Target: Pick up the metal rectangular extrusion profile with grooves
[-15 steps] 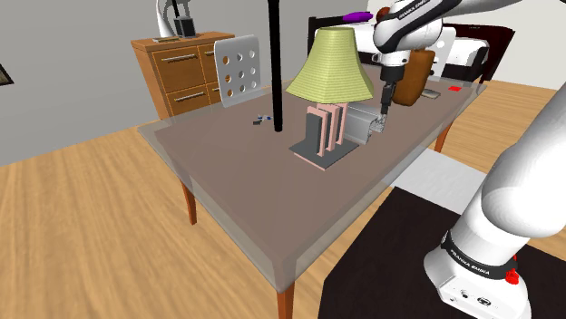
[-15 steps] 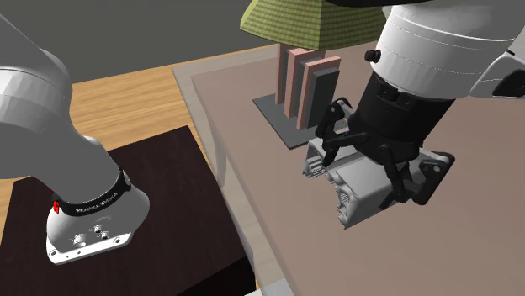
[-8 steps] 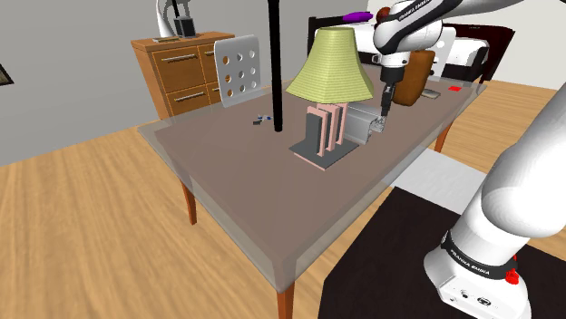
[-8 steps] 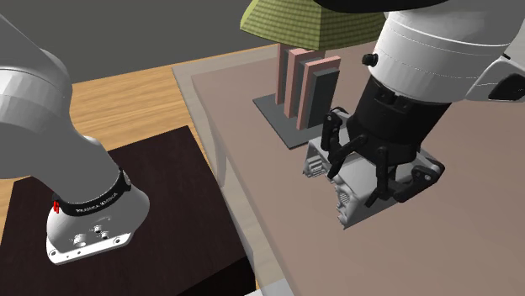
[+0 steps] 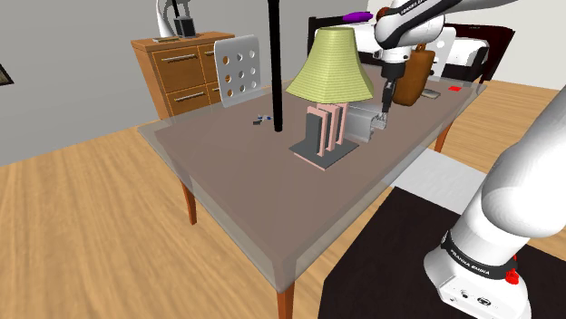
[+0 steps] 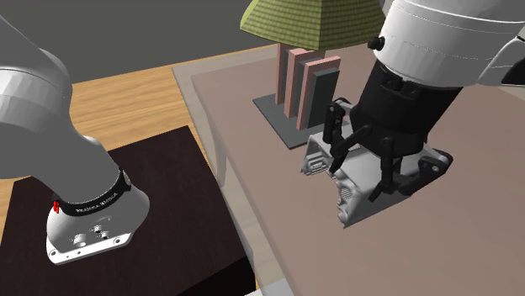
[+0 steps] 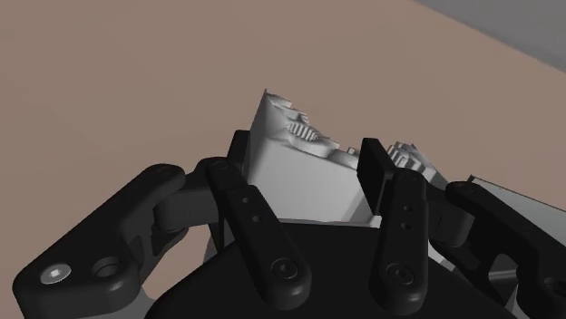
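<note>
Jaws, wide apart 1 s ago, now clamp grey grooved rectangular metal profile [image 6: 357, 177] on brown bench [image 6: 471, 244], centre-right: grasp set, lift next.

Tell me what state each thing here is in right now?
grooved grey bar: gripped on both sides.
hand: shut on that bar.
lamp: standing upright.
pink slabs: standing upright.
dresser drawers: shut.

extrusion profile [image 7: 299, 177]: pale grey, matt, ribbed. desk [image 5: 236, 181]: smooth matt brown top. floor [image 5: 82, 236]: wood planks. lampshade [image 5: 328, 65]: woven cloth.
</note>
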Available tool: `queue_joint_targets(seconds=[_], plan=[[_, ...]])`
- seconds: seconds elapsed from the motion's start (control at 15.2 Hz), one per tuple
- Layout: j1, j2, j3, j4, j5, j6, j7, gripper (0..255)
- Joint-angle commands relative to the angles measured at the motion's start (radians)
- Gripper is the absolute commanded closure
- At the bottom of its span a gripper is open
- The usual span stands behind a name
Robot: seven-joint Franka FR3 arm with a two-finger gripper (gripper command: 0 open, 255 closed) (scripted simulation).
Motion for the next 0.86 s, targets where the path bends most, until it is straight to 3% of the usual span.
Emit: queue_joint_targets(seconds=[0.0, 0.79], plan=[[0.0, -0.01, 0.002, 0.02, -0.004, -0.028, 0.003, 255], [0.004, -0.045, 0.015, 0.125, -0.016, -0.164, 0.01, 255]])
